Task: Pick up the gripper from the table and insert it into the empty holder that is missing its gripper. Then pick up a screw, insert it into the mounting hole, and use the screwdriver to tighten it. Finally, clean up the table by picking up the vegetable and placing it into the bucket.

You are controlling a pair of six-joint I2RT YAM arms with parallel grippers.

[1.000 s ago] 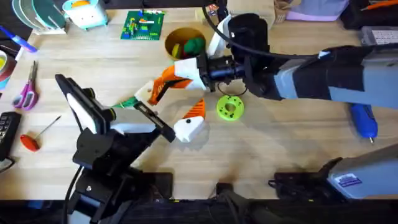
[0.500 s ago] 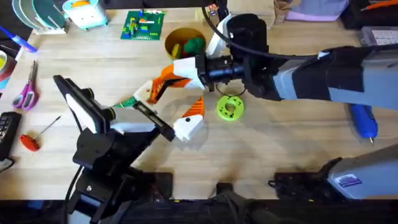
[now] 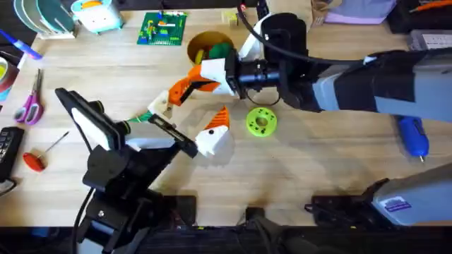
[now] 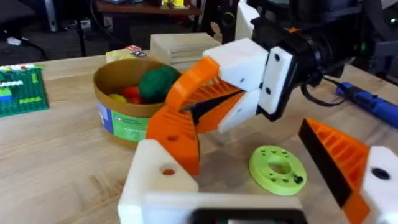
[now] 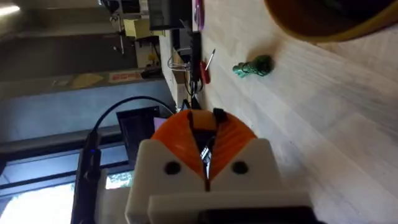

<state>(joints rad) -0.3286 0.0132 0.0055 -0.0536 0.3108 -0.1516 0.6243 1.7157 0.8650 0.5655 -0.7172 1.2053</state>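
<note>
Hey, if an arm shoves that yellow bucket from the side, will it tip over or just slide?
Probably slides: the bucket looks wider than tall and sits flat on the smooth wooden table. The toys inside add weight low down, so tipping seems unlikely. A push high on its rim might still rock it.

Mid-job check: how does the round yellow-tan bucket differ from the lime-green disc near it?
The round yellow-tan bucket is a walled tub with a blue label; the lime-green plastic disc is flat. The bucket holds green, red and yellow toys; the disc holds a small black screw and is pierced with holes. The bucket is wider than the disc. Both are round and sit on the wooden table.
</note>
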